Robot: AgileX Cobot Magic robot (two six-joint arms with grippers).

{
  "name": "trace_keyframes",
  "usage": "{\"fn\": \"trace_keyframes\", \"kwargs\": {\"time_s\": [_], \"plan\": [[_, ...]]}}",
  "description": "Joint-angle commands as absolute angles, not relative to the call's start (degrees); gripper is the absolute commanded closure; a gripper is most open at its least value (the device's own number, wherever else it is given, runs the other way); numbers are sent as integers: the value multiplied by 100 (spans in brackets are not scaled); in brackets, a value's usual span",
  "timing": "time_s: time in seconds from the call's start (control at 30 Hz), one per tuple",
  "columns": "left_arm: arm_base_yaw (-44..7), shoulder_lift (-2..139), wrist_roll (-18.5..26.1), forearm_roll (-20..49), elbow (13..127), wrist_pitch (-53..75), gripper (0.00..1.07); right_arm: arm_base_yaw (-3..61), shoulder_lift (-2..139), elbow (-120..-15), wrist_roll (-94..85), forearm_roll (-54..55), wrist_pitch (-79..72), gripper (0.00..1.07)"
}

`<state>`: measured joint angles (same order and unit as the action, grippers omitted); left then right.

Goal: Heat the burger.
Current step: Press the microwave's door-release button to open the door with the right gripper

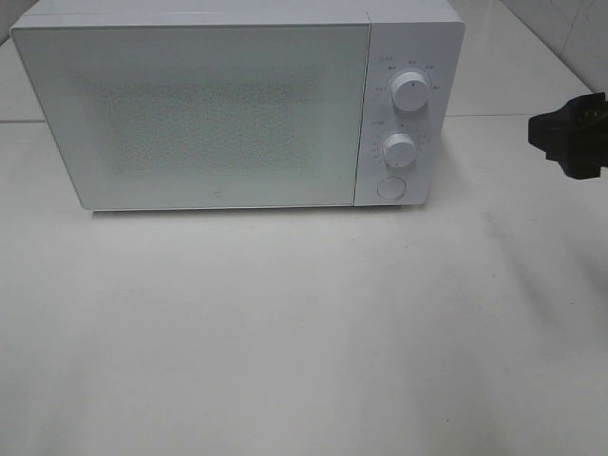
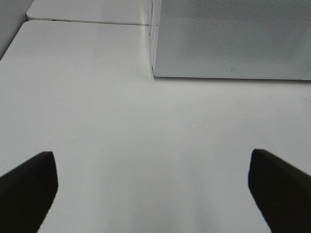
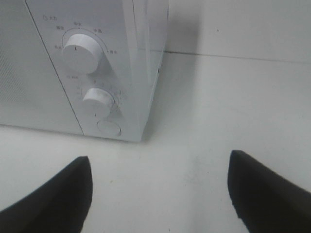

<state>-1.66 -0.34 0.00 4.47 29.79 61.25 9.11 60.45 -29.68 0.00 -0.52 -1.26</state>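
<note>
The burger shows in no view. The microwave (image 1: 418, 38) has its door (image 1: 190, 114) shut, and the dotted pane is too milky to see through, so I cannot tell whether the burger sits inside or how it looks. The left end effector (image 2: 151, 154) is outside the high view. Only its two dark fingers show, spread wide on nothing, in front of the microwave's door. The right end effector (image 3: 159, 158), cut off by the high view's edge, hangs right of the microwave. It is likewise spread and empty, facing two knobs (image 1: 410, 93) and a round button (image 1: 390, 187). The bench (image 1: 285, 332) is white and a seam crosses it beside the microwave.
</note>
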Motion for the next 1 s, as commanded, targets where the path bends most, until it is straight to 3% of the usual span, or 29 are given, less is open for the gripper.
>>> {"fn": "trace_keyframes", "kwargs": {"time_s": [0.03, 0.2, 0.63, 1.0], "plan": [[-149, -115, 0, 476, 2968, 6131, 6, 865, 6240, -2819, -29, -46, -848, 31], [-149, -115, 0, 476, 2968, 6131, 6, 865, 6853, -2315, -80, 0, -2744, 31], [-149, -115, 0, 476, 2968, 6131, 6, 911, 8228, -1719, -682, 1003, -5094, 31], [-149, -115, 0, 476, 2968, 6131, 6, 2269, 9036, -1696, -1352, 2429, -6028, 31]]}}
